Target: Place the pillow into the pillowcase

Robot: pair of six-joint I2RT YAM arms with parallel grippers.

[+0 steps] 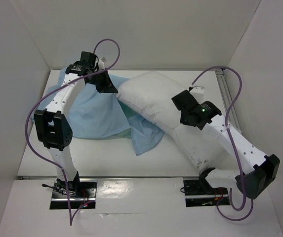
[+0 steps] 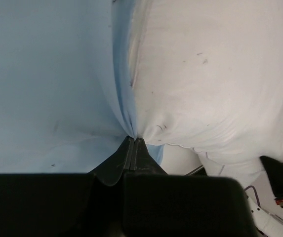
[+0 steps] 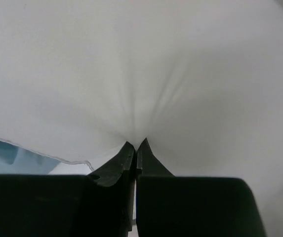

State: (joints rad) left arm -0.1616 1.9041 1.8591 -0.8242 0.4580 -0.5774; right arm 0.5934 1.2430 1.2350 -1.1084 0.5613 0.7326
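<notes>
The right arm [image 1: 228, 139] hides the near end of the pillow [image 1: 151, 94].

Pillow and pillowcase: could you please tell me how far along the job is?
Little looks done: nearly all of the pillow lies bare, outside the pillowcase. In hand: the left gripper pinches the pillowcase beside the pillow's end, and the right gripper pinches the pillow. Remaining: drawing the pillowcase over it.

I can read no text, label, brand or number from here. The dark specks [image 2: 204, 61] on the pillow [image 2: 220, 98] spell nothing.
</notes>
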